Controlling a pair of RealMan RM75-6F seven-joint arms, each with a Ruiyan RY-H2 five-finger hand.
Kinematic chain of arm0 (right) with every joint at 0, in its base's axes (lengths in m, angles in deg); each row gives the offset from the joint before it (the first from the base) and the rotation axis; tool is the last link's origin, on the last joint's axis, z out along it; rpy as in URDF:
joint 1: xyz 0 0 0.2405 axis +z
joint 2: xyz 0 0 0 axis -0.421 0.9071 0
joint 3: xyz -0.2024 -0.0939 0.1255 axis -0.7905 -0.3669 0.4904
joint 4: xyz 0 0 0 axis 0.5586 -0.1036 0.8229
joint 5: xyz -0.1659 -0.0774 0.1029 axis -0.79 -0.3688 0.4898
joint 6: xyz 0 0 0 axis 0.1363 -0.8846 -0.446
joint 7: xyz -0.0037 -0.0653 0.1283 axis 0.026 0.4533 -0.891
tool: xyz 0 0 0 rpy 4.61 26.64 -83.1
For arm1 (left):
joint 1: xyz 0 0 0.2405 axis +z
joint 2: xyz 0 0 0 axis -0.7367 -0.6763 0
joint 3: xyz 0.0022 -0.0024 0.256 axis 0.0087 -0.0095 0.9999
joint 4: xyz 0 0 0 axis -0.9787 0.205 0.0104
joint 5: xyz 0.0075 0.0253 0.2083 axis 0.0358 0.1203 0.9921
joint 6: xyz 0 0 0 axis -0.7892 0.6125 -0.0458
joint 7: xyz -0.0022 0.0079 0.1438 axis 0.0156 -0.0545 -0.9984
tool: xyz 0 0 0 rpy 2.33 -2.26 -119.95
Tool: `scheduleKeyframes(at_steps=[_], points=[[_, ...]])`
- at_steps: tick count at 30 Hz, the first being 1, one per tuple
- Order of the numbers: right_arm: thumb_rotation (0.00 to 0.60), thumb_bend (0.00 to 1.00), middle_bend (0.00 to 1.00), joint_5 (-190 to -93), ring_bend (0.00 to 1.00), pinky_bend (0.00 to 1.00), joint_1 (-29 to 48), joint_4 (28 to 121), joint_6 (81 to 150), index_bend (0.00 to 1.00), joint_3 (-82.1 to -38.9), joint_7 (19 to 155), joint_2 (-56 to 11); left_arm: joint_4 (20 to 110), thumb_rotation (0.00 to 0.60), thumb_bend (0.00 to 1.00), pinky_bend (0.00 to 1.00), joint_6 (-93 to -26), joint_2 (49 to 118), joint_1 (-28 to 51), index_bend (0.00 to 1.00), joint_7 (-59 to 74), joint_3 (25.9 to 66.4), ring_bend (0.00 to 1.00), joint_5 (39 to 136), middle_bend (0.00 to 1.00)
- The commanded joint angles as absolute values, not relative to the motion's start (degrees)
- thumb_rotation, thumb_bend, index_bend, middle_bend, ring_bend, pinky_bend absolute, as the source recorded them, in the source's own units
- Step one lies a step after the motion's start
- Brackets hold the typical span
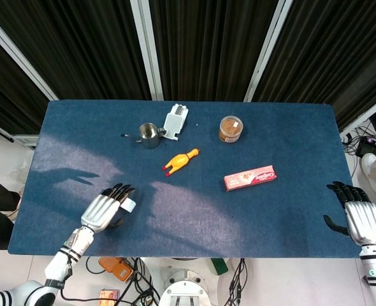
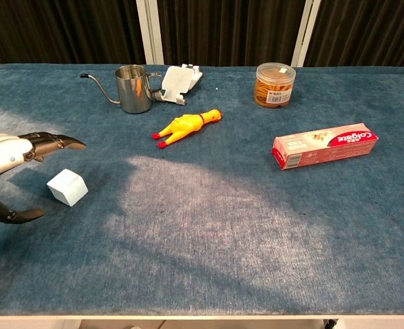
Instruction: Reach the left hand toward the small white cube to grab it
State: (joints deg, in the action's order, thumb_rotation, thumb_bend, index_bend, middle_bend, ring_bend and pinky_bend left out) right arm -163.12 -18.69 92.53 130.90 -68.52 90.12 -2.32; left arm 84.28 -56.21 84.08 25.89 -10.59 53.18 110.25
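The small white cube (image 2: pixel 68 187) sits on the blue table at the near left; in the head view the cube (image 1: pixel 130 204) peeks out past the fingertips of my left hand. My left hand (image 1: pixel 105 210) hovers just beside and over it, fingers apart, nothing in it. In the chest view the left hand (image 2: pixel 10 168) enters from the left edge, its fingers above and its thumb below the cube's left side, not touching it. My right hand (image 1: pixel 360 218) rests open at the table's near right corner, far from the cube.
Across the back of the table stand a steel pitcher (image 2: pixel 133 88), a white holder (image 2: pixel 180 81) and a clear jar (image 2: pixel 274 84). A yellow rubber chicken (image 2: pixel 185 126) lies mid-table and a toothpaste box (image 2: pixel 324 145) to the right.
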Motion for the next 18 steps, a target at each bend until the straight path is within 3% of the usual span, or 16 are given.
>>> scheduleKeyframes(at_steps=[1, 11, 18], points=[[0.6, 0.39, 0.22, -163.1, 0.24, 0.21, -18.7, 92.5, 130.9, 0.27, -68.5, 90.1, -2.3, 83.7, 0.6, 0.25, 0.23, -55.5, 84.9, 25.1, 0.13, -10.6, 52.9, 0.07, 109.7, 0.08], [0.6, 0.39, 0.22, -163.0, 0.24, 0.21, -18.7, 92.5, 130.9, 0.27, -68.5, 90.1, -2.3, 81.8, 0.6, 0.25, 0.23, -53.9, 87.4, 22.7, 0.25, -10.8, 52.6, 0.09, 108.7, 0.09], [0.6, 0.39, 0.22, -162.9, 0.24, 0.21, -18.6, 92.4, 130.8, 0.27, -68.5, 90.1, -2.3, 80.2, 0.6, 0.25, 0.23, -53.3, 87.9, 21.5, 0.26, -10.3, 52.3, 0.09, 107.6, 0.09]])
